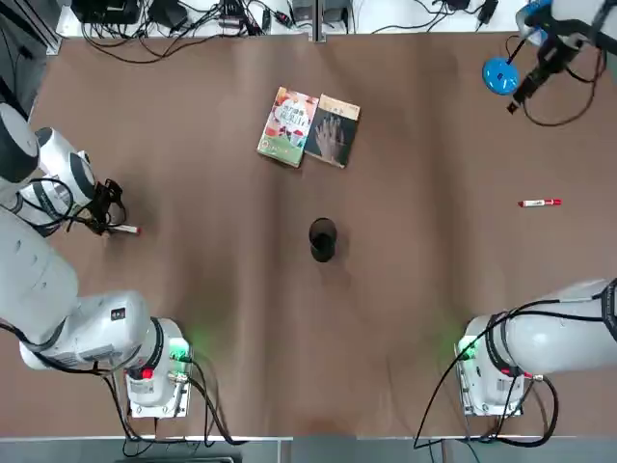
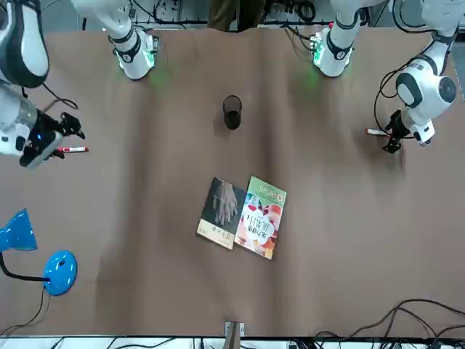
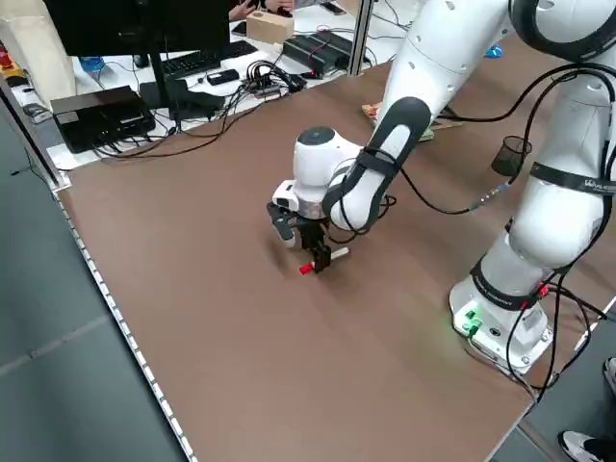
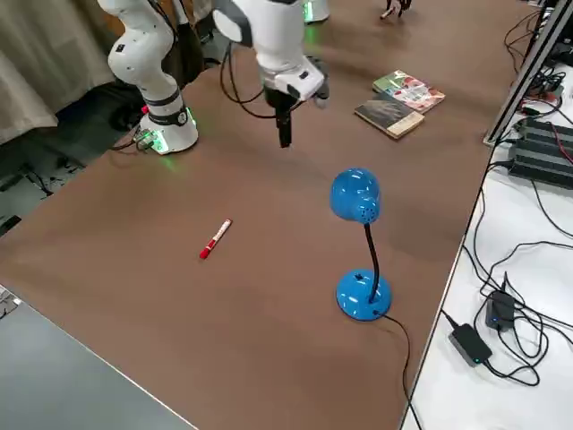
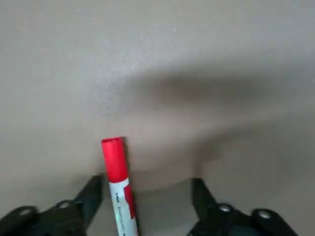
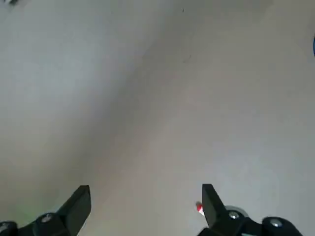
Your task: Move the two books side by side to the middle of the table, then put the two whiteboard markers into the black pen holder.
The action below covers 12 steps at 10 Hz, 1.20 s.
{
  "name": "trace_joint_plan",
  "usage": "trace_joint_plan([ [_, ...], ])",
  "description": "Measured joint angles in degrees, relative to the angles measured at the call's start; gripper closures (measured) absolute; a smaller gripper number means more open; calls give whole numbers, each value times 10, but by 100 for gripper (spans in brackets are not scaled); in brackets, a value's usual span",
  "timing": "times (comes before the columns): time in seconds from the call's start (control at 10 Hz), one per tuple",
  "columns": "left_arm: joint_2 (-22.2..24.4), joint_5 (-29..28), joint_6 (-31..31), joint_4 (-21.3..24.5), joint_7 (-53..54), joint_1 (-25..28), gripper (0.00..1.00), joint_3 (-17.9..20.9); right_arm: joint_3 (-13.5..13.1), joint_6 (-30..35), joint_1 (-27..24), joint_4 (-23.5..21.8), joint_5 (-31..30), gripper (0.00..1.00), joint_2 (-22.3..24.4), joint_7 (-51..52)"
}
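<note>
Near the bench's left edge, the left pincer (image 5: 147,196) stands released around a white, red-capped marker (image 5: 118,182), while the right pincer (image 6: 147,196), also released, hovers above the brown bench (image 1: 415,289), whose broad middle surrounds a round black mesh pen holder (image 1: 323,239).

Overhead view straight down, front view facing the robot, both spanning the books (image 1: 307,127).

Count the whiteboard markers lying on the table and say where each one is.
2. One red-capped whiteboard marker is between the open fingers of the left gripper; the other lies toward the table's right side.
</note>
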State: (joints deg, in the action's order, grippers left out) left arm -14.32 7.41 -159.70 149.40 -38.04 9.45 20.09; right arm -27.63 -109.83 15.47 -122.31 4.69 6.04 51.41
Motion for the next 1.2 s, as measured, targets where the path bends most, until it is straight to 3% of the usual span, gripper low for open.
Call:
trace_joint_plan([
  [0.2,4,0,1,0,0,0,61,4,-1,-7,-52,-10,-5,0,1,127],
  [0.4,11,0,2,1,0,0,82,7,-2,-11,-100,-13,-30,0,0,231],
  [0.7,21,0,17,-19,-27,-15,82,2,-3,-80,-160,-22,-65,0,-32,360],
  [0.9,52,0,117,-71,-53,-27,82,-17,-2,-151,-199,-25,-66,0,-87,454],
  [1.2,80,0,308,-221,-140,-29,82,-101,-2,-191,-235,-29,-66,0,-161,536],
])
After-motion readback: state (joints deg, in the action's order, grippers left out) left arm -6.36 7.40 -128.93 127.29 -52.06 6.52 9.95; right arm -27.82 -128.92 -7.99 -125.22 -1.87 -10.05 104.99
